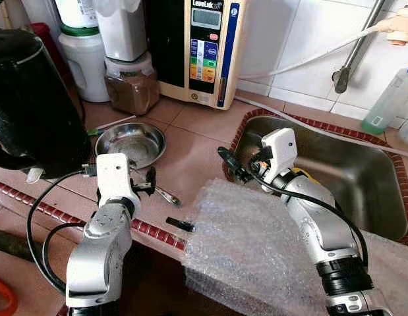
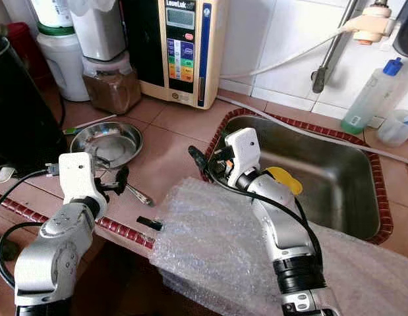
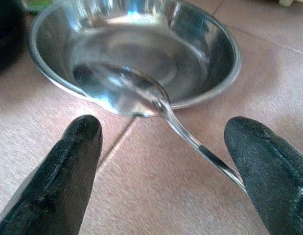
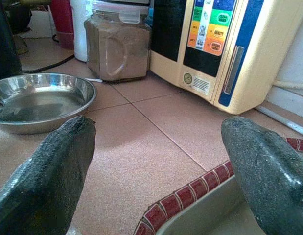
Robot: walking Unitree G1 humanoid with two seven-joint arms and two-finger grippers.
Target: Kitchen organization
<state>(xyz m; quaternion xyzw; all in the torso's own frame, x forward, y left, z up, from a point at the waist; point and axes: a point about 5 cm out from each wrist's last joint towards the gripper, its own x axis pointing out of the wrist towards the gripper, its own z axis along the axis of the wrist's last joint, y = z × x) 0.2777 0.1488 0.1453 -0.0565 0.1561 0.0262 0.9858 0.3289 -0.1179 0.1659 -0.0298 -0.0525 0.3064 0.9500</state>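
Left end effector: fingers spread wide, nothing clamped, low over the tiled desk; spoon lying between the two fingertips, bowl end propped on the rim of the stainless steel bowl, handle running back across the tile toward the desk's front edge. Bowl itself just ahead of that end effector, shallow, shiny, upright.

Right end effector: fingers likewise parted and holding nothing, poised over the red-tiled rim of the sink, at its near-left corner, pointing toward the bowl and the back of the desk. Something yellow just beside the right arm, inside the sink; cannot tell what.

Farther out: small black object lying at the front edge of the desk, between the two arms. Sheet of bubble wrap draped over the front of the desk beneath the right arm. Black kettle at far left, close beside the left arm. Behind the bowl, a clear container of brown powder, a white tub to its left, and a cream water ioniser with coloured buttons standing against the wall. Green-tinted squeeze bottle with blue cap behind the sink on the right; tap above it.
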